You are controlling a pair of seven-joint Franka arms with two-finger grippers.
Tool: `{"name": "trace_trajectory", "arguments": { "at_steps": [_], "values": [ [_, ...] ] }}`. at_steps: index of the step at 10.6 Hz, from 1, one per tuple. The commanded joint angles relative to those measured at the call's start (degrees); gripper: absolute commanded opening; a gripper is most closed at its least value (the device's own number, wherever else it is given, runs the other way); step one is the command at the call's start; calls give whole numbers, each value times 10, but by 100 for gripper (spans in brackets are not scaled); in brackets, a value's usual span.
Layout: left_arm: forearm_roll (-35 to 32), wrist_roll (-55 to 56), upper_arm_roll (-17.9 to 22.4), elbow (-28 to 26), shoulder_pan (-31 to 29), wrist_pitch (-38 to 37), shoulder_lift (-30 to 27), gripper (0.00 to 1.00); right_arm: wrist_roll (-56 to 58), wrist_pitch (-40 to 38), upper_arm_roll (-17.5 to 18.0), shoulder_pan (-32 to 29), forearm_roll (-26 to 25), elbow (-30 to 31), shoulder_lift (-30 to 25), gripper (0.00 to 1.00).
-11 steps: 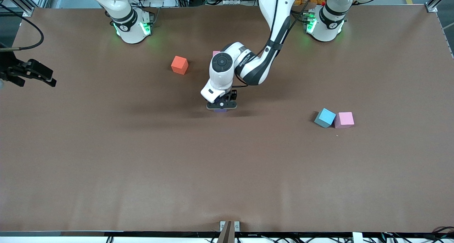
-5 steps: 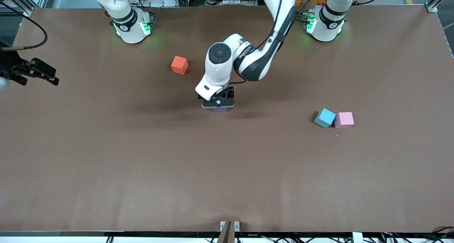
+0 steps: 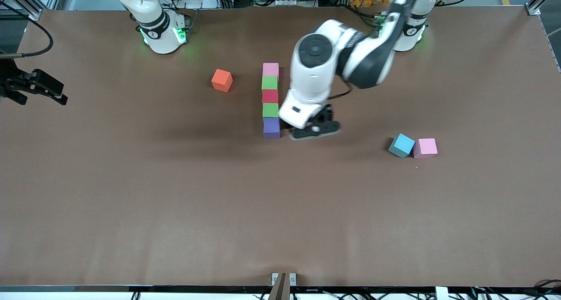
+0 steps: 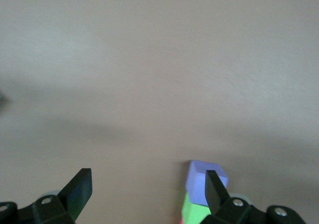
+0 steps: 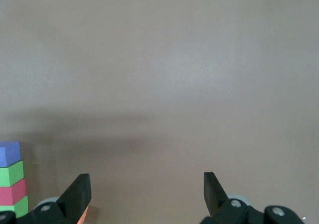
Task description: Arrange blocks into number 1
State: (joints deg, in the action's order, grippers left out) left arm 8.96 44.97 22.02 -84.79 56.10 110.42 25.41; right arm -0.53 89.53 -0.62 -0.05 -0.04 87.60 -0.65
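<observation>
On the brown matte table (image 3: 175,195), foam cubes touch in one line running twelve to six o'clock: light pink cube (image 3: 270,69), bright green cube (image 3: 269,82), red cube (image 3: 270,96), second green cube (image 3: 270,110), purple cube (image 3: 271,127). The left gripper (image 3: 316,130), jaws wide and empty, hangs over the table just beside the purple cube. The right gripper (image 3: 37,90) waits, jaws wide, at the table's right-arm edge.

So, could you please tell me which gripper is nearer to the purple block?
Left. The left gripper hangs beside the purple block; the right gripper waits at the table's edge.

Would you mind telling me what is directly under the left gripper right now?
Only bare table shows under the open left gripper; it holds nothing. The purple block lies beside it, ending the row of blocks.
</observation>
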Motion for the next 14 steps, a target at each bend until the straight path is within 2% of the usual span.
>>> {"name": "trace_trajectory", "arguments": {
  "at_steps": [1, 3, 5, 6, 7, 10, 14],
  "values": [
    [-12, -77, -17, -30, -82, -45, -82, 100, -2, -8, 11, -12, 0, -17, 10, 100],
    [-16, -146, -70, -38, -193, -76, -126, 100, 1, -16, 12, -3, 3, -16, 10, 100],
    [-23, -182, -183, -55, -357, -89, -158, 100, 39, -21, 12, 5, 3, -16, 12, 100],
    [-53, -198, -247, -60, -439, -94, -169, 100, 69, -22, 12, 6, 2, -15, 14, 100],
    [-84, -218, -288, -60, -492, -111, -176, 100, 86, -22, 11, 3, 2, -15, 14, 100],
    [-93, -301, -297, -62, -560, -155, -200, 100, 88, -27, 11, 2, 2, -16, 8, 100],
    [-94, -328, -295, -55, -570, -193, -258, 100, 89, -30, 14, 5, -6, -17, 6, 100]
  ]
}}
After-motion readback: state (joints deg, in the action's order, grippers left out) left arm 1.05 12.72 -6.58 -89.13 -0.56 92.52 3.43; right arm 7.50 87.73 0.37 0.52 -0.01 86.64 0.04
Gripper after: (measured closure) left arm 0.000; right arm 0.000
